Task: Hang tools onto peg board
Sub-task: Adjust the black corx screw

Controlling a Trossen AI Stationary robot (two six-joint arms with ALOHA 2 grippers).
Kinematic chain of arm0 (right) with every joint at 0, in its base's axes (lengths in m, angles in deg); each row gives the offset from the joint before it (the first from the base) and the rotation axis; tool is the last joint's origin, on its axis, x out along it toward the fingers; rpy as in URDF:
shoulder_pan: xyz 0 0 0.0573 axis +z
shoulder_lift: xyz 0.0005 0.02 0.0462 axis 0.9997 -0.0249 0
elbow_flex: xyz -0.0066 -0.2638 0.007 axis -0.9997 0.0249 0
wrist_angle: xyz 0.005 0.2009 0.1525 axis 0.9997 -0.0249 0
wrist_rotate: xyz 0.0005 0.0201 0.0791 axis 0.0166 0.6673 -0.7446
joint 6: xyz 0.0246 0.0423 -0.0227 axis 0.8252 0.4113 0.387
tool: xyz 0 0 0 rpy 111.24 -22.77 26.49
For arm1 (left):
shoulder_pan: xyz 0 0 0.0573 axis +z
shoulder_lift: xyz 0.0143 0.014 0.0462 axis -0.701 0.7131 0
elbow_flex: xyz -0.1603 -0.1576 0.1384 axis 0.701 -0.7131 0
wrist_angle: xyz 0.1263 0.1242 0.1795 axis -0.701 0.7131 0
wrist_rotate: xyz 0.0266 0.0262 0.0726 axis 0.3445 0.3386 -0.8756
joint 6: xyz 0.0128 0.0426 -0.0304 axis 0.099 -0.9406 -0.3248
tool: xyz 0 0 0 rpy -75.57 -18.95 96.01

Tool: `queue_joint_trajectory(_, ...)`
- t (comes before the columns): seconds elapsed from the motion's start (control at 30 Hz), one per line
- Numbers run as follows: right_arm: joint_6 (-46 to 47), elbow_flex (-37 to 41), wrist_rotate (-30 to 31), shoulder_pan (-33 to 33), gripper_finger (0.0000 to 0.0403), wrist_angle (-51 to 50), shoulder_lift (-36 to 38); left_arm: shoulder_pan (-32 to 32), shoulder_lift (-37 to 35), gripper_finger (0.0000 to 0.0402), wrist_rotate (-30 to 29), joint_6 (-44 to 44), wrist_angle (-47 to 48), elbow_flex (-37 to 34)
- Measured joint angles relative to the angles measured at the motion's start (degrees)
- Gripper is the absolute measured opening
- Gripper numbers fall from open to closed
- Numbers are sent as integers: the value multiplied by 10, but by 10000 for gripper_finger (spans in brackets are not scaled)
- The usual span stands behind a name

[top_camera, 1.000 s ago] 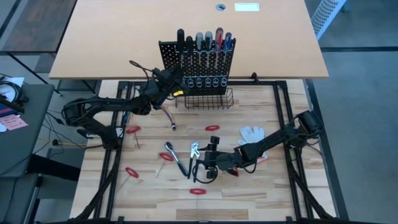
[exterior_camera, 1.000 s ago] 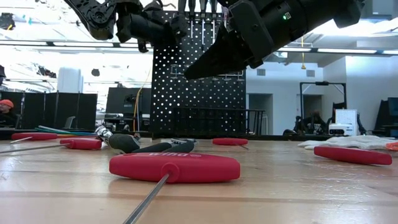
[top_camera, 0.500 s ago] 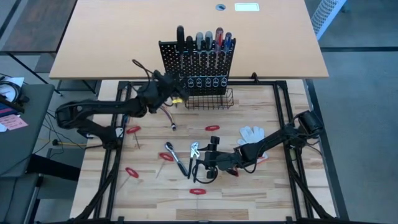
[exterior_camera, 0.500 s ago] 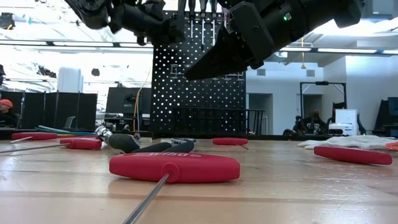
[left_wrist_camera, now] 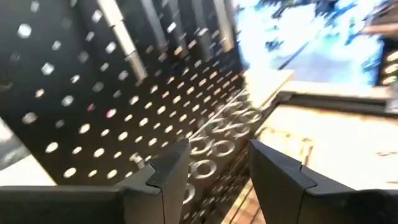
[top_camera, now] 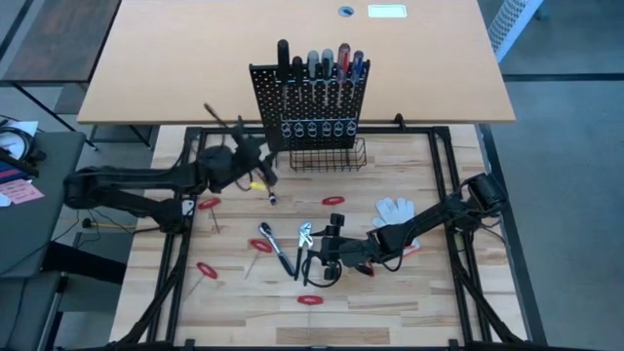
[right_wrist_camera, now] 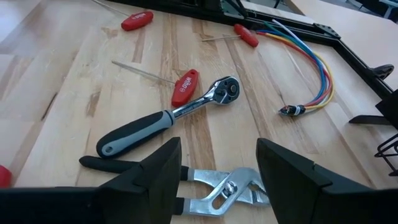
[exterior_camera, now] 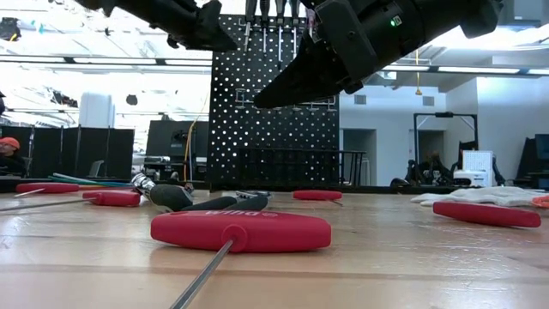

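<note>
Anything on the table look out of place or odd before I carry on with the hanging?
Two items are not tools: a white glove lies near the right arm, and a bundle of coloured cables lies loose near the peg board. Several red-handled tools lie scattered on the table, not yet hung.

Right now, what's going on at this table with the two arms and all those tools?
A robot is hanging tools on the peg board, where several screwdrivers already hang along the top. The left gripper is beside the board's left edge, its fingers open and empty. The right gripper hovers open over the pliers and ratchet wrench lying on the table. Red-handled tools lie scattered around.
</note>
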Motion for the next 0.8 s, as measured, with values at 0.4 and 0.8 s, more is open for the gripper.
queue_joint_trajectory(0.4, 1, 0, 0, -10, 214, 28, 0, 79, 53, 42, 257, -36, -346, -94)
queue_joint_trajectory(0.8, 6, 0, 0, -8, 214, 17, 0, 169, 155, 1, 262, -10, -343, 11)
